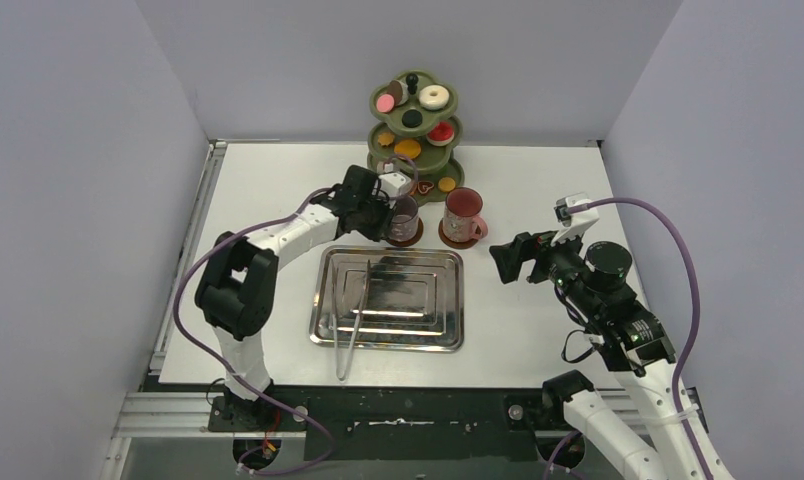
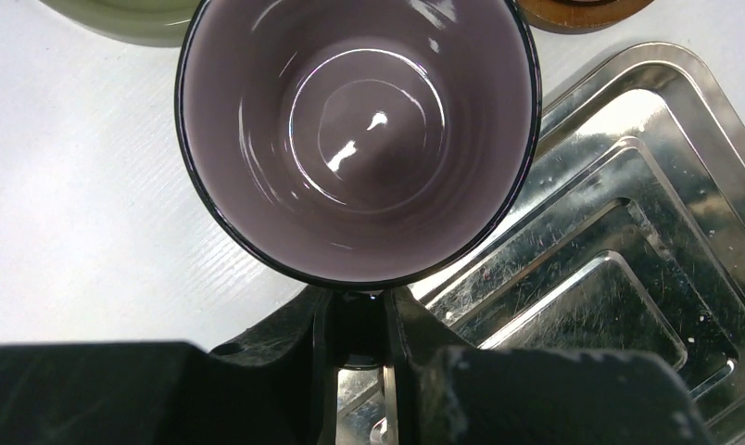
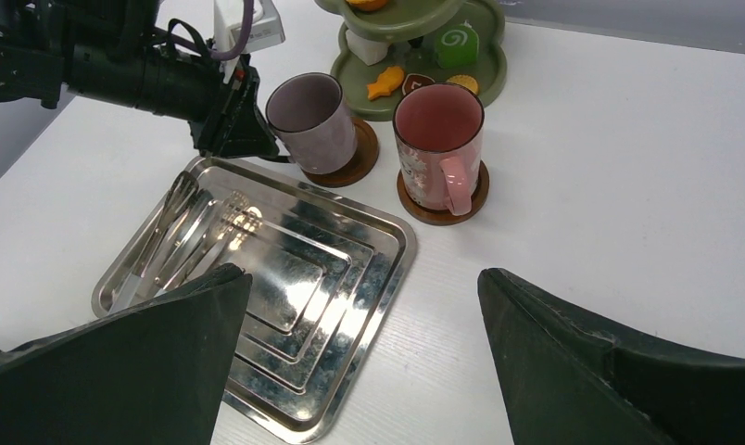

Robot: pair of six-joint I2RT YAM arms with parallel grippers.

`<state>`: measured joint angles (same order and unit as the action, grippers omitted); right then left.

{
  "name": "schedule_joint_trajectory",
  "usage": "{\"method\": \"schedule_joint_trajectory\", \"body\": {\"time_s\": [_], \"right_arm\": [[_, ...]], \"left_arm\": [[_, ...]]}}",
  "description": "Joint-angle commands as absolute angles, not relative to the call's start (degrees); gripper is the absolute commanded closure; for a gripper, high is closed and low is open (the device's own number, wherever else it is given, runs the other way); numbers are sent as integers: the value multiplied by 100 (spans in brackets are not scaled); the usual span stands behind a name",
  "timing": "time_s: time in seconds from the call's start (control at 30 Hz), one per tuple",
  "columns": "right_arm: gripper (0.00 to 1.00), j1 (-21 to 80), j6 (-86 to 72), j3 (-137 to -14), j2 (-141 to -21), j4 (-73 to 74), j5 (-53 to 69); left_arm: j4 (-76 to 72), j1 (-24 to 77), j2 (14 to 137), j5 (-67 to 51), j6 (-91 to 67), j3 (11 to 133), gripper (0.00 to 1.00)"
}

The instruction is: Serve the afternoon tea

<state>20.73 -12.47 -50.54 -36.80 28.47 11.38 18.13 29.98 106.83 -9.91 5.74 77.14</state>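
The mauve mug stands on a brown coaster just behind the tray's far edge. My left gripper is shut on its handle, with the mug's open mouth straight ahead of the fingers. The pink mug stands on its own coaster to the right, handle toward me. The olive-green three-tier stand behind holds a donut, macarons and a green swirl roll. My right gripper is open and empty right of the tray; it also shows in the right wrist view.
The shiny steel tray lies mid-table with metal tongs on its left side, their handles sticking out over the near rim. The tray's corner shows in the left wrist view. Grey walls close in the left, right and back sides.
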Motion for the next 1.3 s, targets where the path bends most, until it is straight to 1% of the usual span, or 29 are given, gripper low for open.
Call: {"method": "schedule_joint_trajectory", "body": {"time_s": [0.0,0.3,0.4,0.5,0.67,1.07,1.27], "right_arm": [[0,2108,-1188,-5038,-3661,2698,1028],[0,2109,-1163,-5007,-3627,2721,995],[0,2109,-1145,-5010,-3615,2728,980],[0,2105,-1134,-5001,-3604,2738,958],[0,2109,-1134,-5000,-3626,2738,949],[0,2109,-1134,-4900,-3584,2635,949],[0,2108,-1143,-4857,-3578,2643,962]], "left_arm": [[1211,3064,10764,-1097,672,8238,100],[1172,3102,10981,-884,617,8284,99],[1143,3098,11009,-890,613,8298,94],[1151,3103,11046,-895,609,8322,85],[1147,3103,11074,-894,589,8344,79],[1209,3111,11148,-896,590,8425,78],[1169,3111,10960,-816,534,8250,78]]}}
